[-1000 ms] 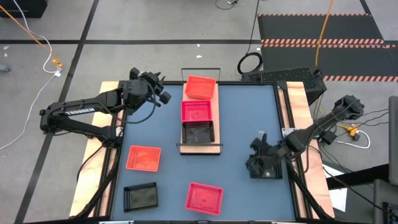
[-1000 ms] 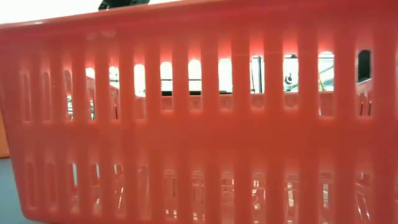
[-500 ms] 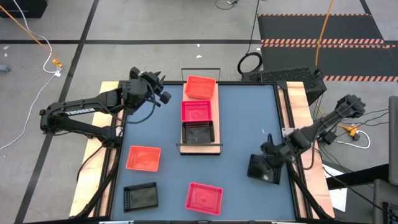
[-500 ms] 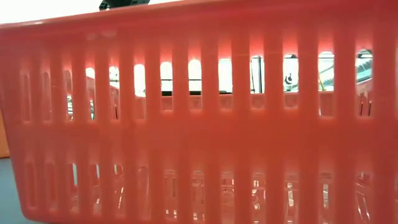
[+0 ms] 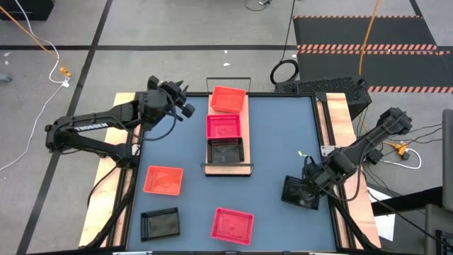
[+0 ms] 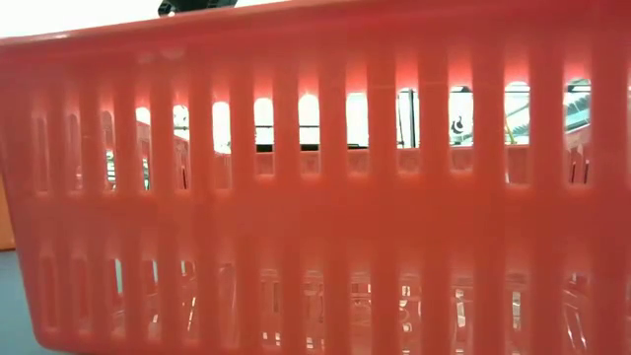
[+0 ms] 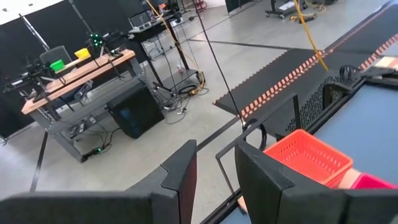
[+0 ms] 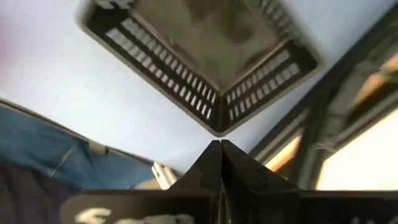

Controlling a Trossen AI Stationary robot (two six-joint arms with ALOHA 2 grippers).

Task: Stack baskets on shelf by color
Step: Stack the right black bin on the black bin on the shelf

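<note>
The shelf (image 5: 228, 168) carries three baskets in a row: an orange-red one (image 5: 228, 99) at its far end, a pink one (image 5: 223, 126) in the middle and a black one (image 5: 225, 150). On the table lie loose baskets: orange (image 5: 163, 179), black (image 5: 160, 224), pink-red (image 5: 232, 225) and, at the right, another black basket (image 5: 297, 194). My right gripper (image 5: 312, 183) is shut, and its tips (image 8: 220, 149) stand at that basket's corner. My left gripper (image 5: 180, 106) is open and empty (image 7: 215, 171) above the table's far left corner. My right gripper's shut fingertips (image 8: 214, 155) stand right at a corner (image 8: 216, 127) of the black basket, on its side toward the table's right edge. They come slanting down from the right. I cannot tell whether they touch it. The basket lies flat on the table.
The pink-red basket's slotted wall (image 6: 315, 197) fills the low view. The wooden side rails (image 5: 340, 120) run along the table's left and right edges. Bare blue tabletop (image 5: 283, 134) lies between the shelf and the right arm.
My right gripper has gone from above the right black basket toward the table's right edge and now stands at the basket's corner. That basket has turned a little on the table.
</note>
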